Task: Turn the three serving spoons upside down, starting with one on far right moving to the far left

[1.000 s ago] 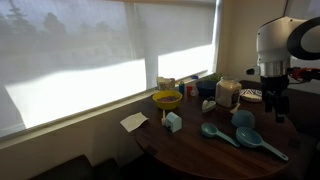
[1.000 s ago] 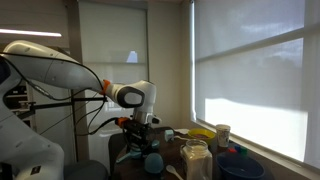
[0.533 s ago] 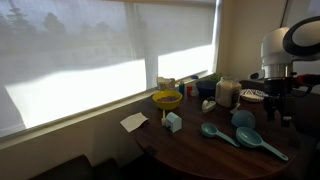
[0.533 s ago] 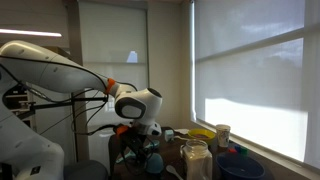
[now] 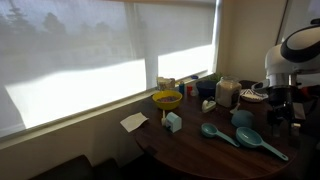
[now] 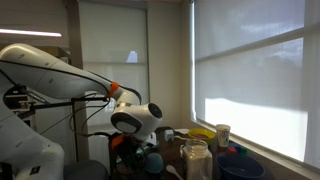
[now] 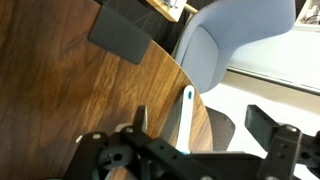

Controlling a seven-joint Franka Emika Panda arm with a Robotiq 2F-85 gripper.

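Three teal-blue serving spoons lie on the round wooden table: one spoon nearer the middle, one spoon behind it, one spoon toward the table edge. My gripper hangs low beside the spoons at the edge. In the wrist view it is open, with a spoon handle lying on the table edge between the two fingers, untouched. In an exterior view the gripper sits beside a teal spoon bowl.
A yellow bowl, a small light-blue box, a white paper and a jar stand on the table. A grey chair sits just past the table edge, a dark mat lies on the wood.
The arm has moved down and toward the table edge, bringing the gripper lower over the spoons. The spoons have not moved.
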